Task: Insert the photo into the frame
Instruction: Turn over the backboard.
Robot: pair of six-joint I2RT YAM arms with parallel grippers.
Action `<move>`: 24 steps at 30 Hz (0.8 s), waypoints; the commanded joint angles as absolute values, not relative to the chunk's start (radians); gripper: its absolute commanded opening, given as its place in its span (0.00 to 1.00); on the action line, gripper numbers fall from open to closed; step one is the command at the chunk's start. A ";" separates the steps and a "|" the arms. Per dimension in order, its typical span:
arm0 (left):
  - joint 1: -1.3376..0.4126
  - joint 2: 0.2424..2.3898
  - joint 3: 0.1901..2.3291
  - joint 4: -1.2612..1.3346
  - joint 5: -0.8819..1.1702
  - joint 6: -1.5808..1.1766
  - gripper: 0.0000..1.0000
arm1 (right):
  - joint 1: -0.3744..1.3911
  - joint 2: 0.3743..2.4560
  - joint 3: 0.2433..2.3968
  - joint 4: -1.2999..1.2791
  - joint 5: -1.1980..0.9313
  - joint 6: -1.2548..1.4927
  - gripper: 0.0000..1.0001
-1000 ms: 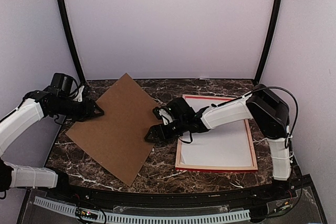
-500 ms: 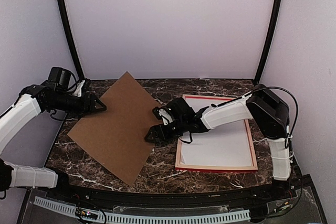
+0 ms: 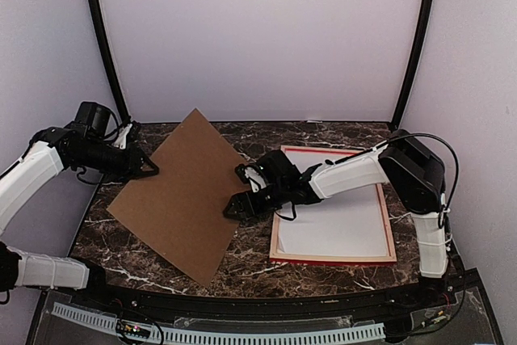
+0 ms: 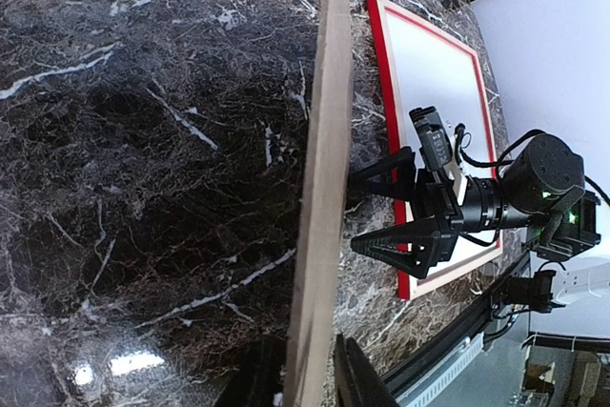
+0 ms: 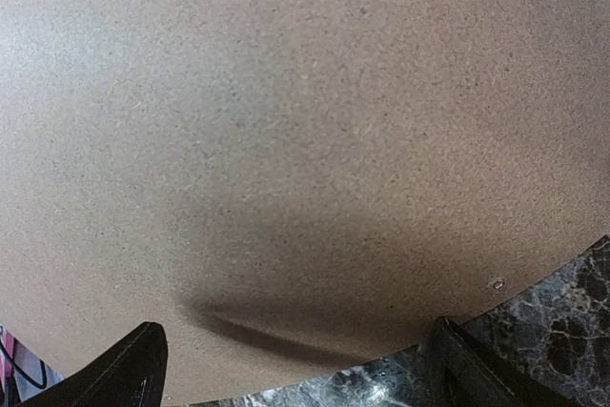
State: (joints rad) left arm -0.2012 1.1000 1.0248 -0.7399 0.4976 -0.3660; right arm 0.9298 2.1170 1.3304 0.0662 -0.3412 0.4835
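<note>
Top external view shows the frame [image 3: 339,261] lying flat on the bench [image 3: 250,258] at the right of the picture, its red border around a plain white surface [image 3: 339,216]; whether that white is the photo's blank back or a mat cannot be told, and the photo's printed side shows in no view. The brown backing board [image 3: 182,199] fills the left half, tilted, its left side off the bench. The left pincer [image 3: 148,169] is at the middle of the board's upper-left edge, and the left wrist view shows the thin edge of the board running between its two fingers [image 4: 357,378], closed down on it and carrying that side. The right pincer [image 3: 241,204] sits at the board's right edge, just beside the frame's left rail; in the right wrist view its fingers [image 5: 129,364] stand wide apart with only the board's face ahead of them and nothing held. As a judgement, the task is well along if the photo already lies in the frame: the board then has to be laid over the white surface and seated within the rails, which is not yet done
</note>
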 commanded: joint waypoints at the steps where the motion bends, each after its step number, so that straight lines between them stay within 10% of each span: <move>1: -0.206 1.102 1.065 -0.769 0.519 -0.337 0.19 | 0.923 2.149 1.317 0.031 -0.319 0.476 0.96; 7: -0.206 1.081 1.072 -0.772 0.510 -0.350 0.01 | 0.915 2.115 1.312 0.025 -0.326 0.474 0.97; 24: -0.217 1.107 1.365 -1.045 0.253 -0.279 0.00 | 0.902 2.014 1.373 -0.079 -0.332 0.446 0.99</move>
State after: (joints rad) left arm -0.2070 1.1011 1.3201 -1.0080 0.2722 -0.3046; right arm 0.9085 2.0380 1.3415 -0.0650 -0.3336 0.4572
